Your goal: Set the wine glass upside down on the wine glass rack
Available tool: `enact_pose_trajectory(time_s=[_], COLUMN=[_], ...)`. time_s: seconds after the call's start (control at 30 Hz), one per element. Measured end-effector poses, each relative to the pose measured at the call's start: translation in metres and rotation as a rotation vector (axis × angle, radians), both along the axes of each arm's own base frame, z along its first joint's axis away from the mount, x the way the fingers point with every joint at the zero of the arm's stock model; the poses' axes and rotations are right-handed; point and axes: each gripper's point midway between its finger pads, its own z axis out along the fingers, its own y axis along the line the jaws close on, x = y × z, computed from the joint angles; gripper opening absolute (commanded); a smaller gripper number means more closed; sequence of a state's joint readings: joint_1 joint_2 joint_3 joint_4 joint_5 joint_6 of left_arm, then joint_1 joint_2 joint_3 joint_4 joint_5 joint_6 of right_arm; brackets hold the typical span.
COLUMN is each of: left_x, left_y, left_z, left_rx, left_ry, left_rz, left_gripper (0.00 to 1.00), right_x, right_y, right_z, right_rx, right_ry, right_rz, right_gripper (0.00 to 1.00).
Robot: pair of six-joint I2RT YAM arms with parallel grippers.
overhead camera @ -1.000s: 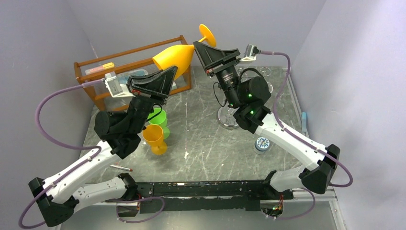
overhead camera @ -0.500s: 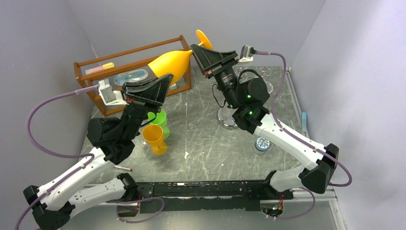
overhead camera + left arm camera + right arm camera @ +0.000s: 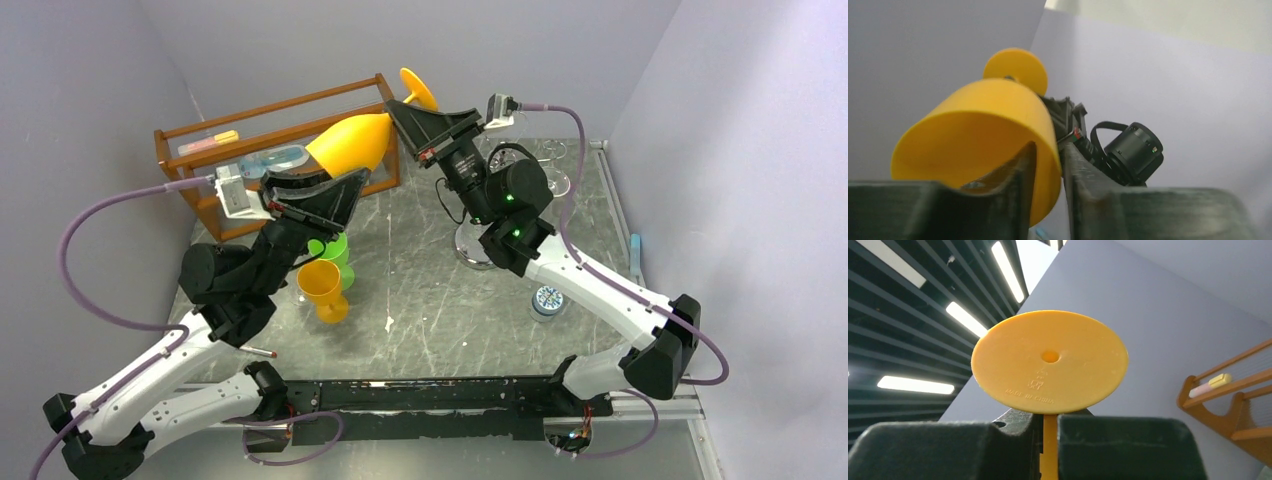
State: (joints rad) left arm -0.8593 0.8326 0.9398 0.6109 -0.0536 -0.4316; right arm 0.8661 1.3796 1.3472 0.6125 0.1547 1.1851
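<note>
While the wine glass [image 3: 355, 142] hung in the air toward 11 o'clock over the table [image 3: 430, 300], only the right arm had hold of it. It lay nearly on its side in the top view, with the round foot pointing to 1 o'clock and the open mouth to 7 o'clock. It was in front of the wooden shelf [image 3: 200, 140] and touched nothing but the fingers.

The right gripper [image 3: 1049, 420] reached in from 4 o'clock and was clamped on the thin stem just under the foot. The wrist view showed the stem pinched between the two black fingers [image 3: 1118, 445].

The left gripper [image 3: 1049, 150] came up from 7 o'clock and straddled the rim of the bowl, one finger inside and one outside. Those jaws were open and only stood around the wall.

The wine glass rack [image 3: 472, 252] stood at 4 o'clock from the glass, well apart from it. Its shiny base was on the table and most of its post was hidden behind the right arm. Below the left gripper a second orange glass [image 3: 322, 285] stood upright, just beside a green cup [image 3: 335, 245].
</note>
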Motion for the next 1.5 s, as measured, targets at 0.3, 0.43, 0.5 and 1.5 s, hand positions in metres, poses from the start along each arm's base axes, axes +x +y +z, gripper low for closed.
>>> enact_pose_trajectory(time_s=[0.3,0.43,0.5,1.5], left_x=[0.013,0.008,0.004,-0.009], left_y=[-0.01,-0.005,0.0,-0.02], left_z=[-0.049,-0.075,-0.092,-0.029], left_rx=[0.268,0.391,0.454,0.165], left_ry=[0.225,0.304,0.338,0.523], left_rz=[0.02,0.026,0.025,-0.201], left_gripper=[0.97,0.97,0.97,0.8], right_x=[0.003,0.0,-0.003,-0.068], right_y=[-0.003,-0.016,-0.02,0.018], right_z=[-0.008,0.0,0.004,-0.083], right_rx=[-0.159,-0.252,-0.291,-0.732], right_ry=[-0.092,-0.209,-0.279,-1.01], right_rz=[-0.125,-0.237,-0.28,-0.171], right_gripper=[0.0,0.0,0.0,0.0])
